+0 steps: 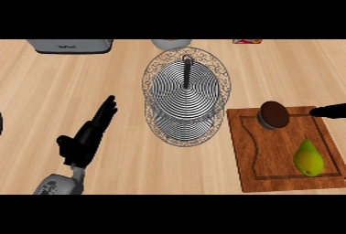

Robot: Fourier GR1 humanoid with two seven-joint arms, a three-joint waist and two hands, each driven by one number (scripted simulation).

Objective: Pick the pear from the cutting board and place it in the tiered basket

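Here, on a pale wooden tabletop (61,100), the pick has not begun: the pear is untouched and I judge this the approach step. At far left my left hand (84,139) rests over the wood, its fingers (105,112) straight and pressed together, holding nothing. Behind it, at the top edge, stands one grey toaster (69,45). In the centre rises one wire tiered basket (186,98), its rings stacked round a dark central post, with one pale bowl (171,43) just beyond it and one red-and-white packet (247,41) further right along the top edge. Next comes one wooden cutting board (270,155), carrying one brown round object (273,114) near its far corner and one yellow-green pear (308,157) lying toward its near right side, well apart from the basket. At the right edge only a dark tip of my right hand (329,110) enters above the board; I cannot tell how its fingers stand. The next move, as I judge it, calls for bringing that hand down over the pear, closing round it, then carrying it left to the basket.
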